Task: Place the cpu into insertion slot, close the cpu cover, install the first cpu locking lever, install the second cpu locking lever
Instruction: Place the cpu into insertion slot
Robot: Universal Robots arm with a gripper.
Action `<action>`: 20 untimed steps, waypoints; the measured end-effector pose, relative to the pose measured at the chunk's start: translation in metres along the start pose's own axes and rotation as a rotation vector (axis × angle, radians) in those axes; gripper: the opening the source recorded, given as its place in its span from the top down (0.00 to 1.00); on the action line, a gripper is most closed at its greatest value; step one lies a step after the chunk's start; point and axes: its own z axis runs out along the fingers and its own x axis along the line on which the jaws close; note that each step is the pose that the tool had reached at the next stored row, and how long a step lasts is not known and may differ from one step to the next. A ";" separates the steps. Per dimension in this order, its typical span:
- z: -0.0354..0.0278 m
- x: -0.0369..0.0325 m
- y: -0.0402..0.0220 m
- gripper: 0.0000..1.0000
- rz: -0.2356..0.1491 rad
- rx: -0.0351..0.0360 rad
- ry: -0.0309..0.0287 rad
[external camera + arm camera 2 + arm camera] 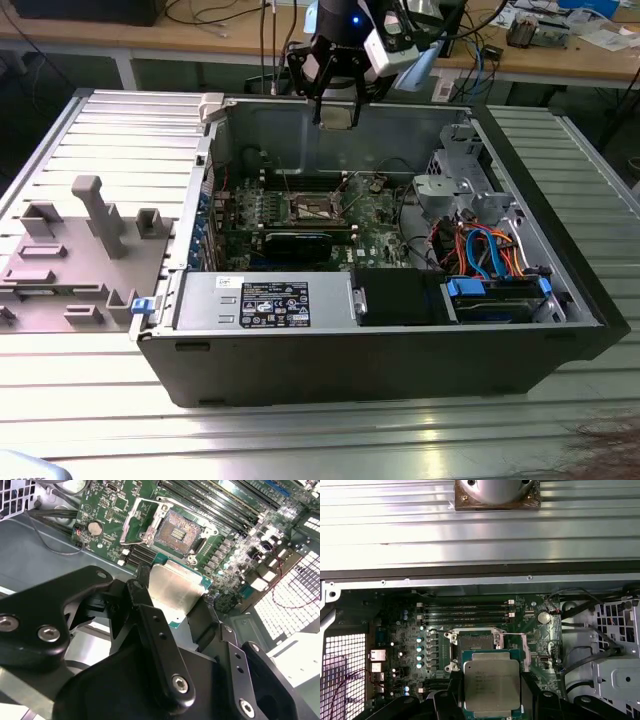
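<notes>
- Ribbed metal workbench [300,440] carries an open dark computer case [400,360].
- Black gripper [336,102] is clamped on the silvery square cpu [175,592], above the dark, empty insertion slot [176,530].
- Thin silvery cpu cover [131,522] stands open; no step is finished.

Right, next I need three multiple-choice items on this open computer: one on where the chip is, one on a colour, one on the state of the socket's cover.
1. Where is the small flat square chip with the silvery-grey top and green edge?
A. Seated in the socket.
B. Held in the black gripper, in the air.
C. Lying on the table outside the case.

2. What colour is the circuit board around the square dark socket?
A. Green.
B. Red.
C. White.

3. How does the thin silvery metal cover frame stand?
A. Shut over the socket.
B. Swung open beside the socket.
C. Lying outside the case.

Answers:
1 B, the gripper clamps the chip, clear of the socket.
2 A, green shows all round the socket.
3 B, the socket's contacts lie bare with the frame raised at one side.
</notes>
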 end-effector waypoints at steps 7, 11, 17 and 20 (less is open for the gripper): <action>0.0020 0.0000 -0.0002 0.45 0.000 0.0000 0.0000; 0.0033 -0.0001 -0.0003 0.45 0.000 0.0000 0.0000; 0.0047 -0.0001 -0.0004 0.45 0.000 0.0000 0.0000; 0.0053 -0.0001 -0.0005 0.45 0.000 0.0000 0.0000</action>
